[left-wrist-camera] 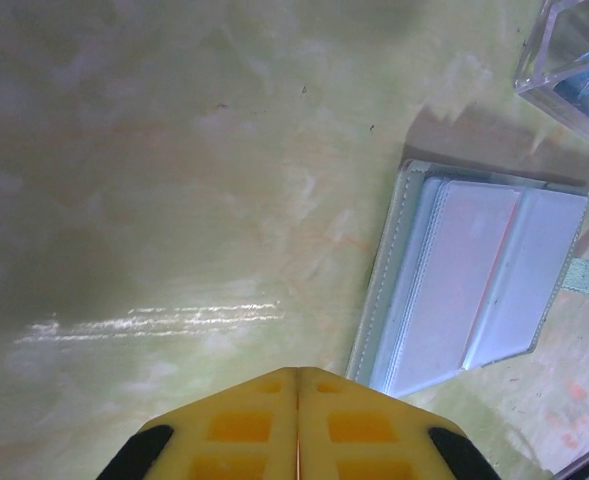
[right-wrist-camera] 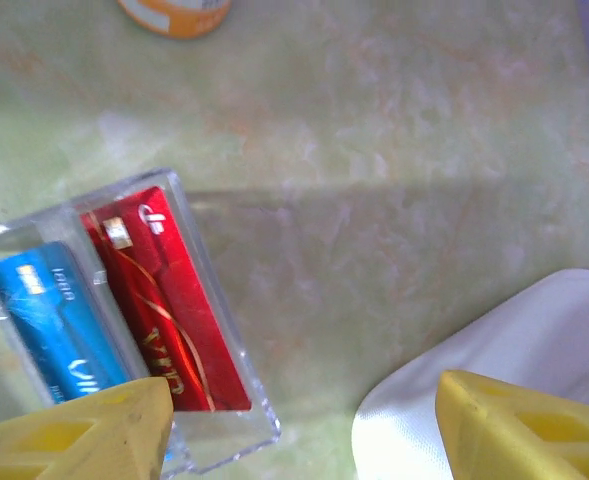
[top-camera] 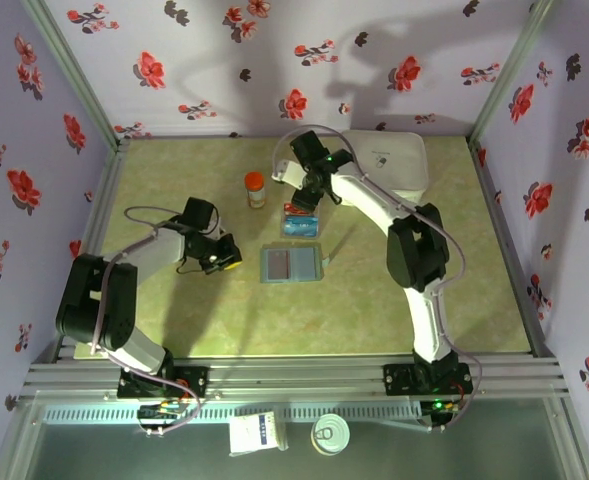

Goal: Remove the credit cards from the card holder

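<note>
Centrally, the card holder (top-camera: 291, 263) lies opened flat on the surface (top-camera: 454, 300), both panels facing up. Just to its left, the left tool (top-camera: 224, 258) has its fingers pressed together and grips nothing. The right tool (right-wrist-camera: 304, 400), fingers spread wide and empty, hangs above the edge of a clear tray (right-wrist-camera: 236, 345) beyond the holder. In this tray the blue credit card (right-wrist-camera: 54, 320) and the red credit card (right-wrist-camera: 169, 300) lie side by side. An orange-capped bottle (top-camera: 256, 188) and a white case (top-camera: 389, 160) stand nearby.
</note>
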